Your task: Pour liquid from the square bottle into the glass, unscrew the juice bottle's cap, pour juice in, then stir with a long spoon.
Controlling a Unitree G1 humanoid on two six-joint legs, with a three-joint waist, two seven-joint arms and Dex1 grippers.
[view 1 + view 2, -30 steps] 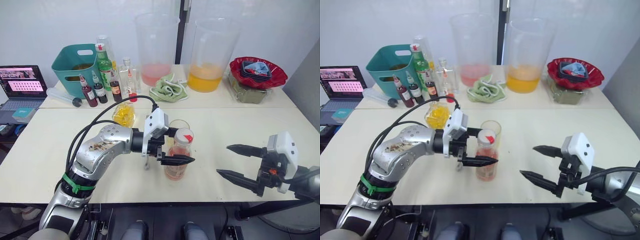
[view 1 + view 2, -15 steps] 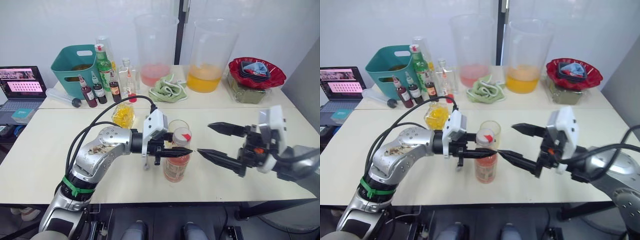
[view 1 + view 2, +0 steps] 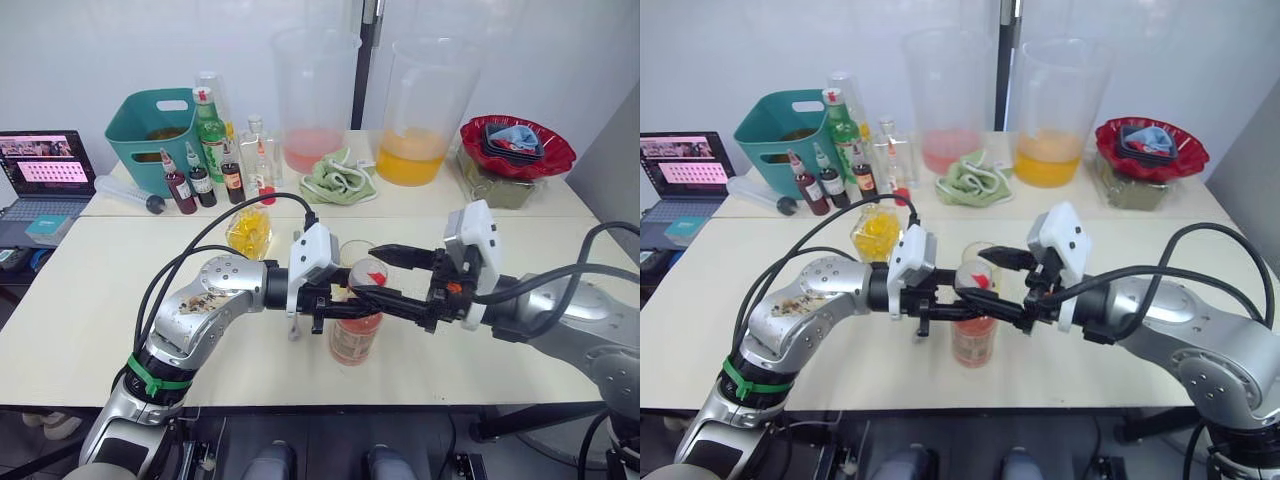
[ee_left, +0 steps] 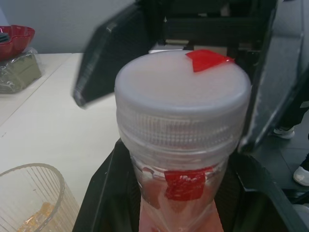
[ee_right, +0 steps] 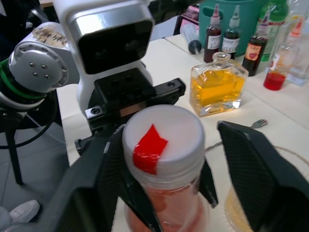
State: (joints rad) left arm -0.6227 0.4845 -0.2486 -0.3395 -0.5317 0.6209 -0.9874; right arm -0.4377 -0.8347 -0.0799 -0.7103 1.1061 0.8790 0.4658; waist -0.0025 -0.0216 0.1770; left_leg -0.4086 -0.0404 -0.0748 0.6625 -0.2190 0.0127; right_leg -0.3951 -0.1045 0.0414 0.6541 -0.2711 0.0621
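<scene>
Now right gripper [image 3: 372,276] astride cap [image 3: 368,272]

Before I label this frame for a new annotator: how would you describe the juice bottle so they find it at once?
Start at the near cream table, where the two arms meet in the middle. The juice bottle stands upright there, its neck held by the left gripper, with the right gripper open around its cap. Unlike the ribbed glass just behind it, it holds pink liquid and has a white cap with a red sticker.

The juice bottle [image 3: 355,328] was clear glossy plastic, its ribbed cap [image 4: 183,96] frosted plastic; the glass [image 4: 29,200] was ribbed
</scene>
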